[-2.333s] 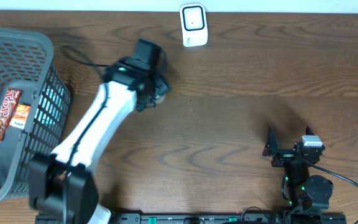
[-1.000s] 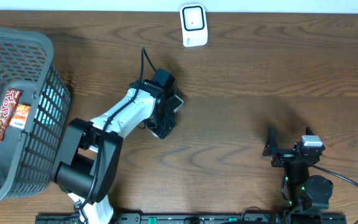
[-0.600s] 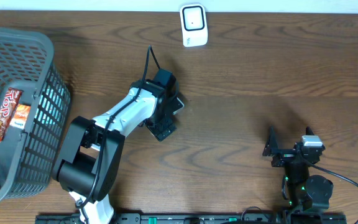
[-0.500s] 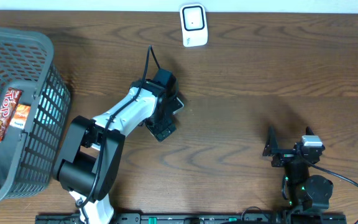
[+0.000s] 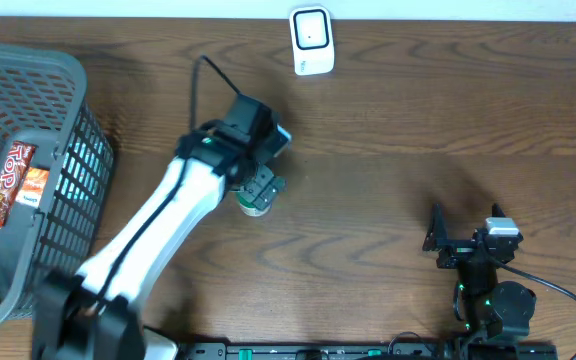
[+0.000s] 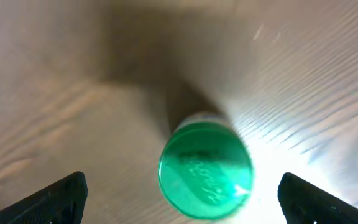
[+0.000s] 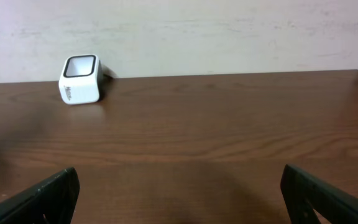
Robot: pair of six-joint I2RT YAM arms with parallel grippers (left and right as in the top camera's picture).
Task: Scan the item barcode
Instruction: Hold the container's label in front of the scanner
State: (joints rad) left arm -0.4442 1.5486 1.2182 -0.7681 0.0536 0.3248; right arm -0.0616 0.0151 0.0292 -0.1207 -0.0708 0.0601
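hovering: left gripper (image 5: 261,186), wide open, holding nothing, over upright green-capped bottle (image 6: 205,169) on surface, mid-left. right gripper (image 7: 182,199) open, empty, near right. advice: grasp body squarely, leave barcode uncovered, face it toward scanner (image 5: 311,40), far centre.

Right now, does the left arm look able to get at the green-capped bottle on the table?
Probably yes. The left gripper hangs directly above the green-capped bottle, which stands upright on the table. Its fingers are spread wide on both sides, and nothing lies between.
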